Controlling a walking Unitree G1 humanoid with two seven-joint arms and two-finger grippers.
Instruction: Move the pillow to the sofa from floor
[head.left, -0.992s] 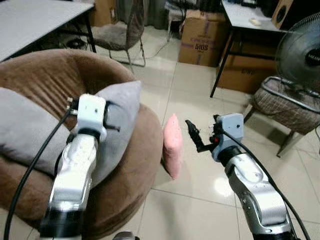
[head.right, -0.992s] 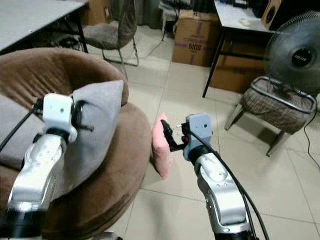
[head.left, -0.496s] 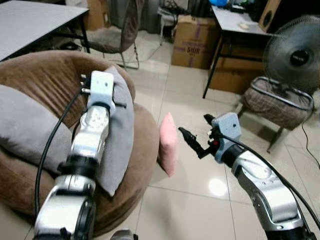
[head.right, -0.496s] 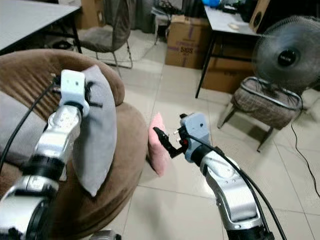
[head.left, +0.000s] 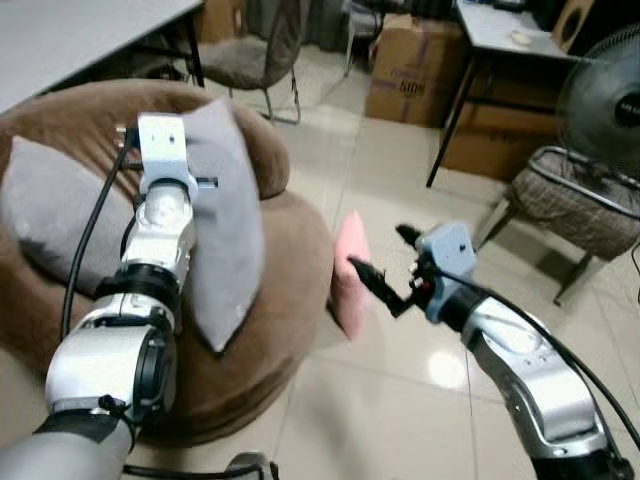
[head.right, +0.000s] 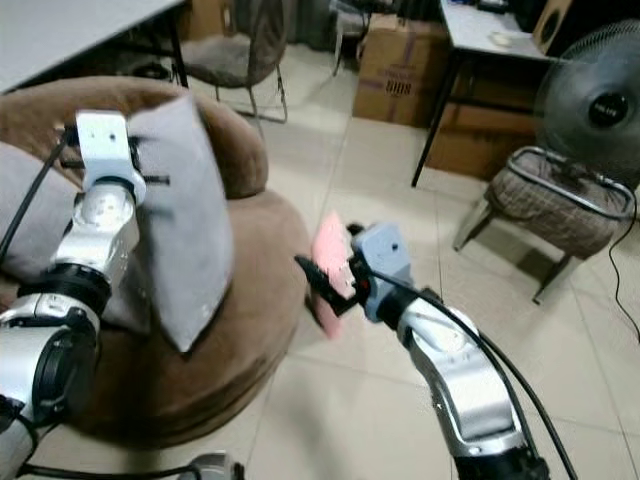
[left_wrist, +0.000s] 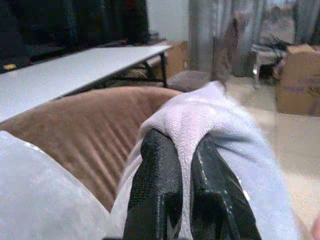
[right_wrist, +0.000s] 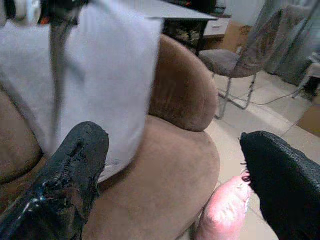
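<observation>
A grey pillow (head.left: 225, 220) hangs upright over the round brown sofa (head.left: 290, 300). My left gripper (left_wrist: 184, 150) is shut on the pillow's top corner, near the sofa's backrest. A pink pillow (head.left: 350, 270) stands on the tiled floor, leaning against the sofa's right side. My right gripper (head.left: 385, 258) is open just right of the pink pillow, its lower finger close to it. In the right wrist view the pink pillow (right_wrist: 222, 212) lies below the gap between the fingers, nothing held.
A second grey pillow (head.left: 50, 220) lies on the sofa's left part. Cardboard boxes (head.left: 415, 70) and a black-legged table (head.left: 500, 30) stand at the back. A fan (head.left: 605, 100) and a wicker stool (head.left: 580, 205) are on the right, a chair (head.left: 255, 50) behind the sofa.
My left gripper has moved the grey pillow slightly by its corner. My right gripper has moved left, closer to the pink pillow. The camera has shifted.
</observation>
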